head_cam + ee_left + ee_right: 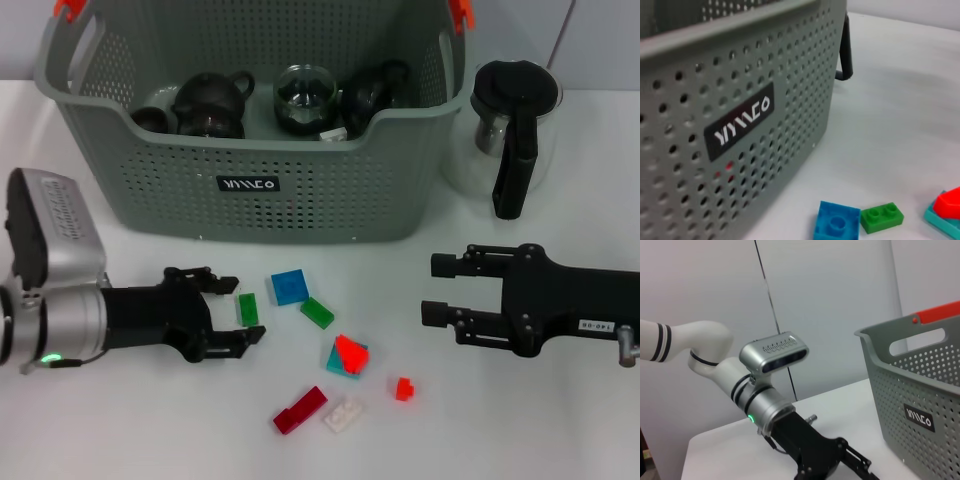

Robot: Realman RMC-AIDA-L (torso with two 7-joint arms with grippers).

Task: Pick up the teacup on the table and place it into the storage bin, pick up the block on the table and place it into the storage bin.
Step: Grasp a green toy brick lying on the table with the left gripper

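The grey-green storage bin [300,190] stands at the back of the table, and its perforated wall fills the left half of the left wrist view [740,115]. Dark teaware and a glass cup lie inside it, with a small dark teacup [150,118] at its left end. My left gripper [243,310] sits low over the table in front of the bin. It is open, with a small green block [247,309] between its fingertips. My right gripper [437,290] hovers open and empty on the right.
Loose blocks lie ahead of the left gripper: blue [289,286], green [317,312], teal with red on top [346,355], small red [403,389], long red [300,409] and white [343,413]. A clear glass pitcher [510,130] with a black handle stands right of the bin.
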